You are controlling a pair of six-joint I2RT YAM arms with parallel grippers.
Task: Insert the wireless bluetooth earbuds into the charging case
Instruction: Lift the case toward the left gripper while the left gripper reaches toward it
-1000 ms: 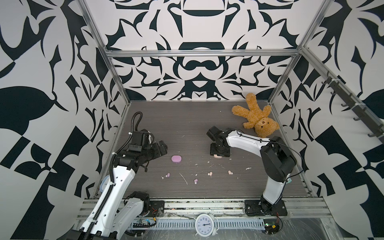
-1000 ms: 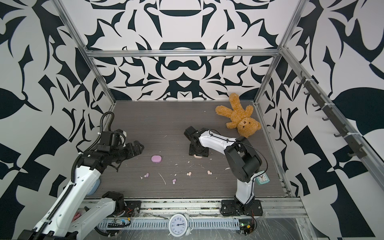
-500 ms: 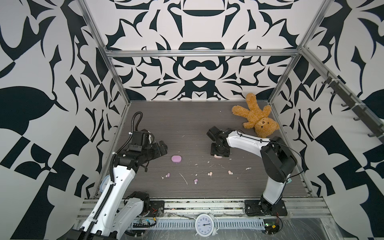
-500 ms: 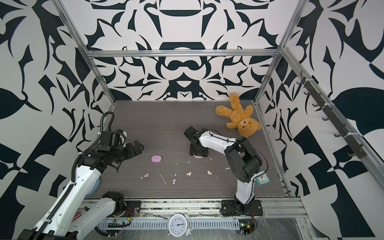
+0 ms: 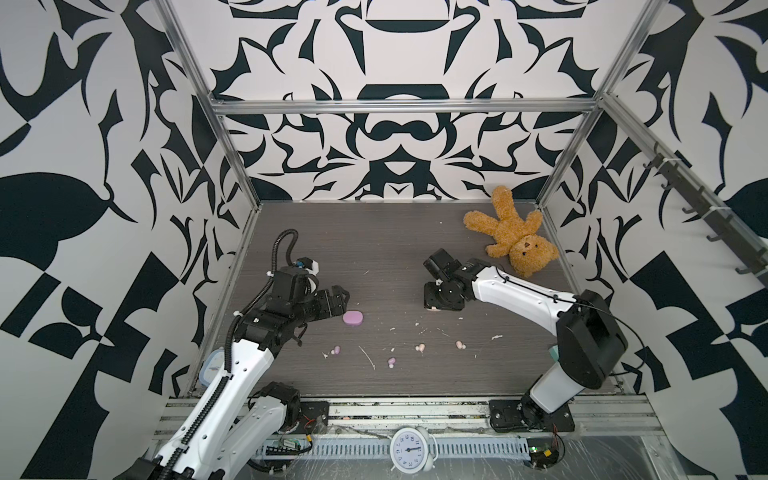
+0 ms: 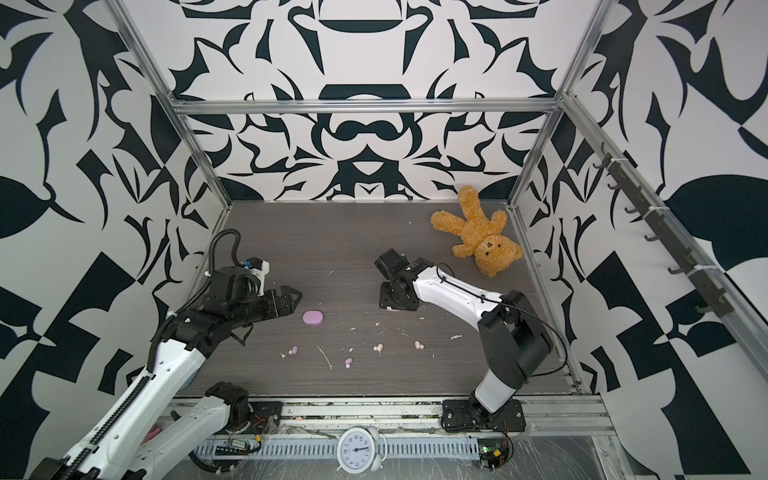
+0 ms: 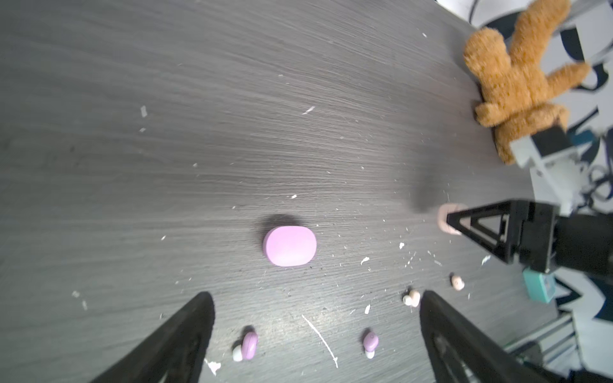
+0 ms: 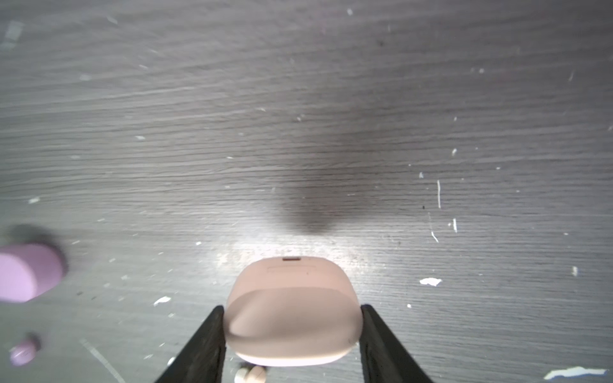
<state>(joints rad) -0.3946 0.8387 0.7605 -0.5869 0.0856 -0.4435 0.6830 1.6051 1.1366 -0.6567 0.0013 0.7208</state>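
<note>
Peach-pink charging case, closed, is pinched by the right gripper; left gripper gapes empty. Securing step; next, prise it open.

The left gripper hovers wide open at left, pointing right, while the right gripper, angled down mid-table, clamps the peach charging case.

Desk: dark grey wood grain, littered with white scraps. Positions from its centre in a top view:
- teddy bear at 2 o'clock, lying flat
- lilac charging case at 8 o'clock, lid closed
- peach charging case near centre
- loose row toward 6 o'clock: two lilac earbuds on the 7 side, two peach earbuds on the 5 side
</note>
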